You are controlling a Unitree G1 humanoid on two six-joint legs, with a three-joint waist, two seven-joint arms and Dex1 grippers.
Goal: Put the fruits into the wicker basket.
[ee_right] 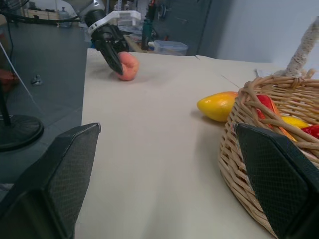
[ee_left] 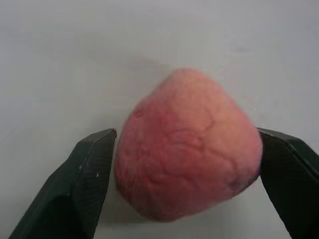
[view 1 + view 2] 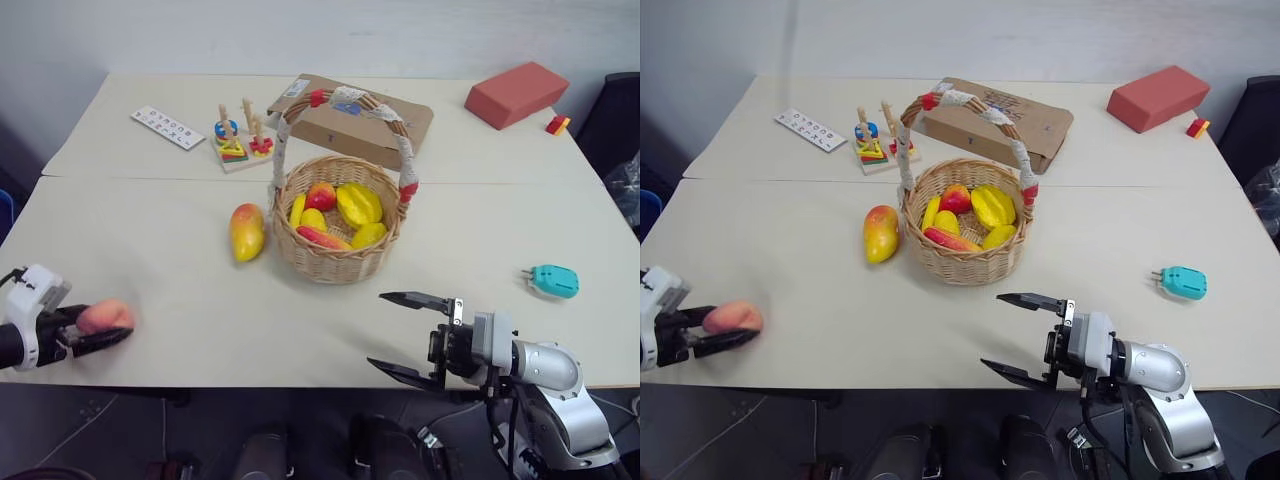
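We are at the pick-up of the peach [image 3: 105, 317], the step that comes before carrying it to the wicker basket [image 3: 338, 250]. The left gripper [image 3: 98, 335] has its two black fingers set on either side of the peach, touching it on both flanks in the left wrist view, so we judge it to be gripping the fruit, which sits on the table [image 3: 180, 290] far to the left of the basket and nearer the front edge. The next move, as we see it, calls for a lift clear of the table, a sweep toward the basket, and enough height to pass over the rim while missing the tall cloth-wrapped handle. The right gripper [image 3: 410, 335] hangs just in front of the basket with its jaws spread wide and nothing between them. The mango [image 3: 246, 231] lies just left of the basket, close to its wall, not yet picked. The peach looks small, roundish, pink-orange with a faintly veined, soft-seeming skin. The mango is larger, oval, yellow with a red-orange blush. The basket already holds several yellow and red fruits.
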